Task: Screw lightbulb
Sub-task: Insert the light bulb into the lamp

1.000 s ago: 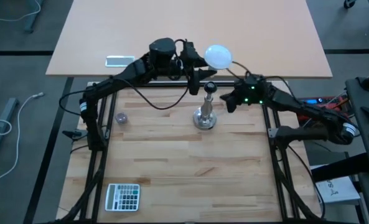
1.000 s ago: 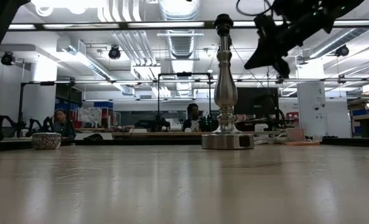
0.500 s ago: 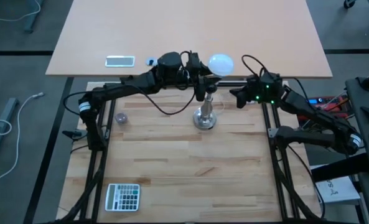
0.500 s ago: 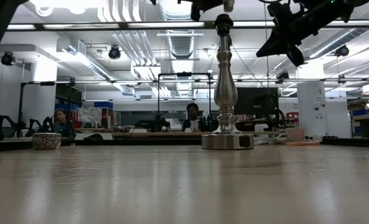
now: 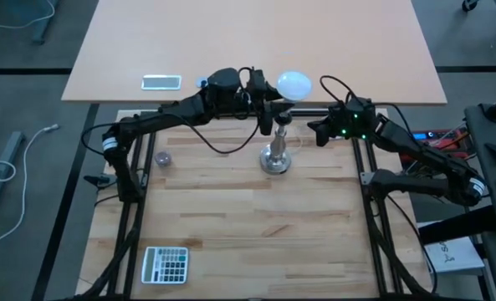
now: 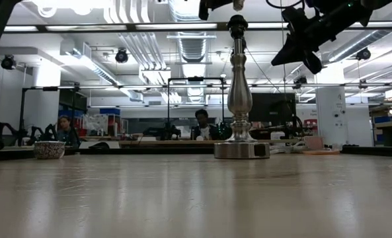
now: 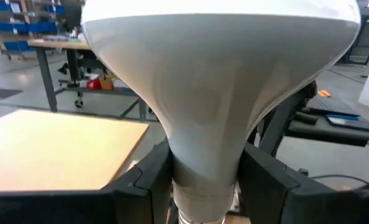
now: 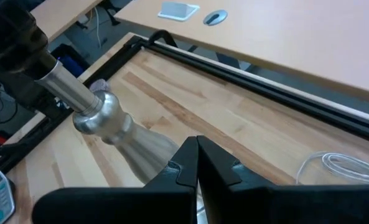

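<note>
The left gripper (image 5: 268, 99) is clamped around the neck of the bulb (image 5: 295, 84), its two fingers (image 7: 144, 180) pressing either side just above the grey screw base. The bulb sits right over the top of the metal stand (image 5: 276, 155), which rises directly below the gripper. Just across the stand on the other side, the right gripper (image 5: 319, 134) hangs in the air with its fingers pressed together, gripping nothing.

Back along the left arm, a small patterned bowl (image 5: 163, 157) sits on the table (image 5: 231, 226); I can't see into it. A calculator (image 5: 166, 264) lies well away at the near corner. Behind both grippers runs the black frame rail at the table's far edge, with a second tabletop (image 5: 231, 42) beyond carrying a flat device (image 5: 161, 81).

Nearer than the stand, the wood is open.
</note>
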Available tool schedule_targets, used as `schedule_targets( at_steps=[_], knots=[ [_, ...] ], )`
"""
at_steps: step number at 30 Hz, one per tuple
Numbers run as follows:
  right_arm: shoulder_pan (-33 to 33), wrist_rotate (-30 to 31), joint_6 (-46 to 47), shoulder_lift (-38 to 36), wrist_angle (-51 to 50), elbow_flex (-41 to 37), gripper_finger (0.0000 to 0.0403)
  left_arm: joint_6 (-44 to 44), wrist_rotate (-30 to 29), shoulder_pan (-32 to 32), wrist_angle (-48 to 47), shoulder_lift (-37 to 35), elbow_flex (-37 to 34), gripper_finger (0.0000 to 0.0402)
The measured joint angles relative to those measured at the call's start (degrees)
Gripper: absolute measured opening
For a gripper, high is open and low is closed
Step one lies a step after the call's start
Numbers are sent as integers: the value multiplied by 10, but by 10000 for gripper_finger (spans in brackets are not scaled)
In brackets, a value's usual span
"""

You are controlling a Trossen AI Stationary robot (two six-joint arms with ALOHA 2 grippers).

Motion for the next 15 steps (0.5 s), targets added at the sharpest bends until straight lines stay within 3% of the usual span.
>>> schedule_targets(
  at_steps=[7,10,15],
  knots=[
    [0,-4,-9,0,-9,0,0,-9,-8,3,65,-66,-105,141],
    [0,-3,-13,0,-5,0,0,-19,-10,4,142,-69,-140,141],
    [0,-3,-15,1,-2,0,0,-41,-26,3,184,-41,-162,141]
  ],
)
